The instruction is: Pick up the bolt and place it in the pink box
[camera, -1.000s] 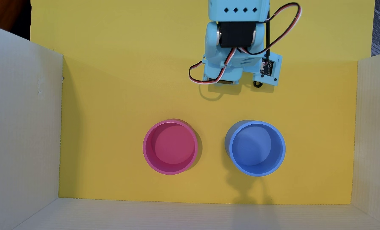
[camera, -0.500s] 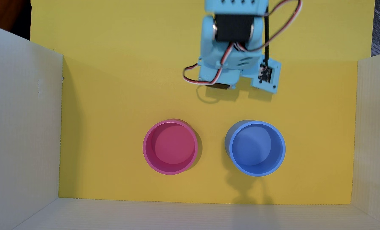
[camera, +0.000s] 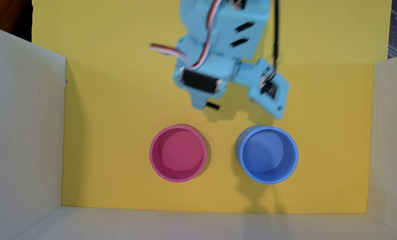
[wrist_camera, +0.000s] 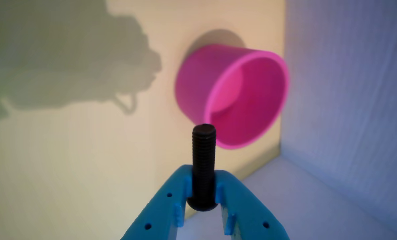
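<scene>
My light-blue gripper (wrist_camera: pixel 203 190) is shut on the bolt (wrist_camera: pixel 203 156), a small black threaded screw. Its shaft sticks out past the fingertips and its rounded head sits between the jaws. In the overhead view the bolt (camera: pixel 213 106) pokes out from under the gripper (camera: pixel 204 105), held above the yellow floor. The pink box (camera: pixel 178 153), a round open cup, stands upright and empty below the gripper in the overhead view, slightly to the left. In the wrist view the pink box (wrist_camera: pixel 233 95) lies ahead of the bolt's tip, apart from it.
A blue round cup (camera: pixel 266 154) stands to the right of the pink one. White corrugated walls (camera: pixel 22 129) enclose the yellow floor (camera: pixel 114 115) on the left, right and bottom of the overhead view. The arm's wrist camera mount (camera: pixel 269 87) hangs above the blue cup's far side.
</scene>
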Controlling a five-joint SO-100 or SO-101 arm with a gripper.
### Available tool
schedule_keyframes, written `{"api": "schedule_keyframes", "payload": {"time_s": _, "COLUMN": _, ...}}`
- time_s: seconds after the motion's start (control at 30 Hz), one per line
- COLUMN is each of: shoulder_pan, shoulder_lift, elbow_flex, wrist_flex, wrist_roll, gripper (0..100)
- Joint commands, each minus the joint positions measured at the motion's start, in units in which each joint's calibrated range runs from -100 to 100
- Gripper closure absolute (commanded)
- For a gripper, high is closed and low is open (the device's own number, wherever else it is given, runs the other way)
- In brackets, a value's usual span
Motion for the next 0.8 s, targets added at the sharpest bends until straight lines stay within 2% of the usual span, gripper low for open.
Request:
{"api": "schedule_keyframes", "payload": {"time_s": 0.0, "shoulder_pan": 1.8, "shoulder_lift": 5.4, "elbow_flex": -9.9, "wrist_flex": 0.4, "wrist_roll": 0.1, "gripper": 99}}
{"api": "schedule_keyframes", "payload": {"time_s": 0.4, "shoulder_pan": 2.2, "shoulder_lift": 27.0, "elbow_flex": -35.3, "wrist_flex": 7.0, "wrist_roll": 0.0, "gripper": 99}}
{"api": "schedule_keyframes", "payload": {"time_s": 0.77, "shoulder_pan": 2.2, "shoulder_lift": 38.4, "elbow_flex": -46.2, "wrist_flex": 9.3, "wrist_roll": -0.3, "gripper": 99}}
